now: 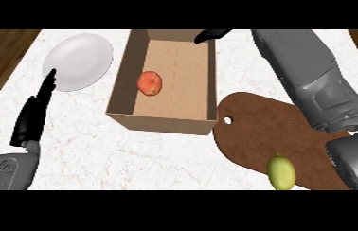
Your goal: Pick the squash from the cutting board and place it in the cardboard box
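Squash (149, 83), orange, lies inside the cardboard box (126, 109) on the counter.

Right hand (212, 34) hangs at the box's one o'clock corner, fingers straight, holding nothing. Left hand (35, 112) rests at nine o'clock, fingers straight. Cutting board (255, 130) at four o'clock bears a green fruit (281, 173); white plate (77, 61) at ten.

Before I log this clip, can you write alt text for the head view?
An open brown cardboard box on a white marble counter holds an orange-red squash, with the robot's right hand at the box's far rim. A yellow-green oval fruit lies on the dark wooden cutting board; a white plate sits left, near the open left hand.
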You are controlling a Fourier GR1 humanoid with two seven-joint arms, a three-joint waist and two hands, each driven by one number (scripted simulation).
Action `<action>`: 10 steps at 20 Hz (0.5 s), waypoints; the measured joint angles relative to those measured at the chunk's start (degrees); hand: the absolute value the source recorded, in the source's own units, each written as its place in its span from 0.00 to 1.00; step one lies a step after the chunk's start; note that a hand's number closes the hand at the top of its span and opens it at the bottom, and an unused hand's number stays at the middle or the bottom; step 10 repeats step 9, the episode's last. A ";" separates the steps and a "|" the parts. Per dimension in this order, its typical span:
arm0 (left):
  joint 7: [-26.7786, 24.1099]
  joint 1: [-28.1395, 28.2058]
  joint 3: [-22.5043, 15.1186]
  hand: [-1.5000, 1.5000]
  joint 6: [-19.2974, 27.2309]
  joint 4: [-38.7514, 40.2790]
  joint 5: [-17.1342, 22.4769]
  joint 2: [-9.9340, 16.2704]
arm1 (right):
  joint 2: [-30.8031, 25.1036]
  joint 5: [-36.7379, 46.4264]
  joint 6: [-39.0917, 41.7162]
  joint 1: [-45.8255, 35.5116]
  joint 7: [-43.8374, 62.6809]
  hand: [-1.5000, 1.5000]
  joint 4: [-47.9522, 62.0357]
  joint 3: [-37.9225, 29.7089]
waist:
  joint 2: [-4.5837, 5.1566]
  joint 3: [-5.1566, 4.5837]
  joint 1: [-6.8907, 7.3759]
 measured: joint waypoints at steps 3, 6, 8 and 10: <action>0.11 -0.07 0.31 0.50 -0.31 -0.41 0.28 0.23 | -4.30 0.24 2.64 0.76 -1.74 0.00 0.86 -0.29 | 0.16 0.04 0.20; 0.49 -0.62 0.03 0.50 -0.27 -0.65 0.00 0.04 | -7.53 0.99 5.11 1.30 -3.30 0.00 1.57 0.04 | 0.43 0.08 0.48; 1.20 -1.18 -0.13 0.50 -0.24 -0.96 -0.13 -0.09 | -9.71 1.90 7.07 2.20 -4.78 0.00 1.92 0.71 | 0.56 0.10 0.60; 0.84 -0.92 -0.13 0.50 -0.29 -1.03 -0.15 -0.05 | -10.94 2.38 8.09 2.44 -5.35 0.00 1.99 1.09 | 0.61 0.11 0.77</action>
